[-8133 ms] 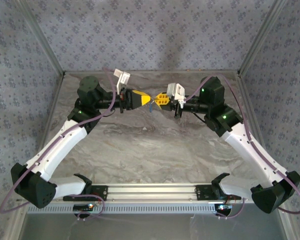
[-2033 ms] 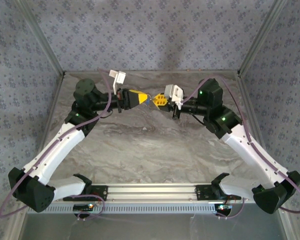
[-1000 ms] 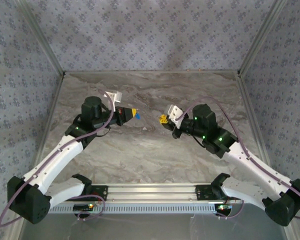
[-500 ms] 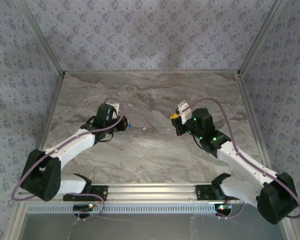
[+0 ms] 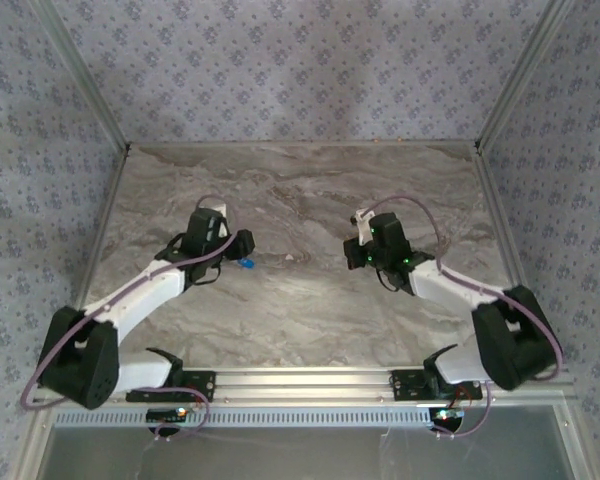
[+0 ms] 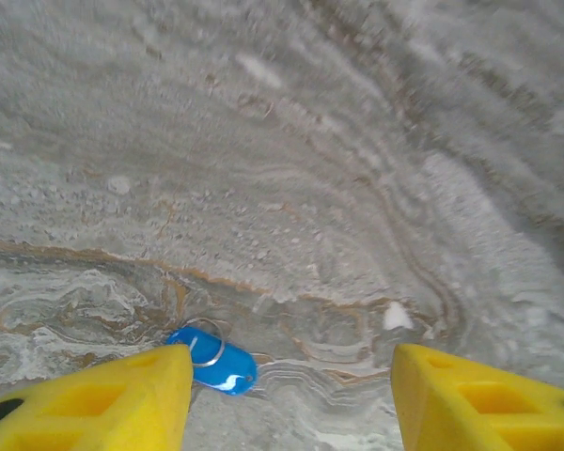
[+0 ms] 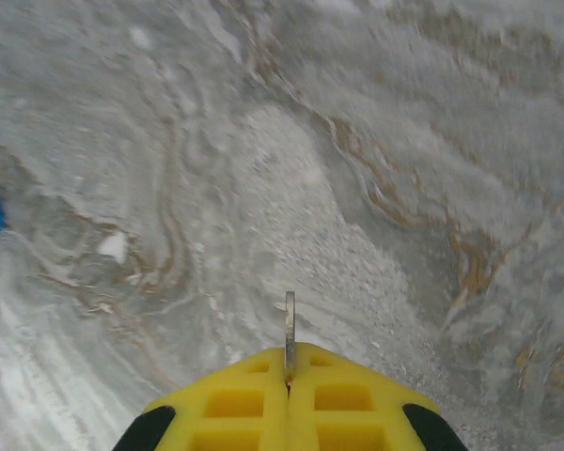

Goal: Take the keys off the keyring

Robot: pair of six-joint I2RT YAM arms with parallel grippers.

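Some blue keys on marble, right jaws pinching perhaps a ring

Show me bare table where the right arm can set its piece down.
Free for the metal piece: the table's wide back strip by the rear wall, the middle between the blue keys and the right gripper, the front strip before the base rail. Crowded: beneath the open left gripper, where those keys lie.

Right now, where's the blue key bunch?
The blue key bunch lies on the table, left of centre in the top view, right beside one yellow finger of the open left gripper.
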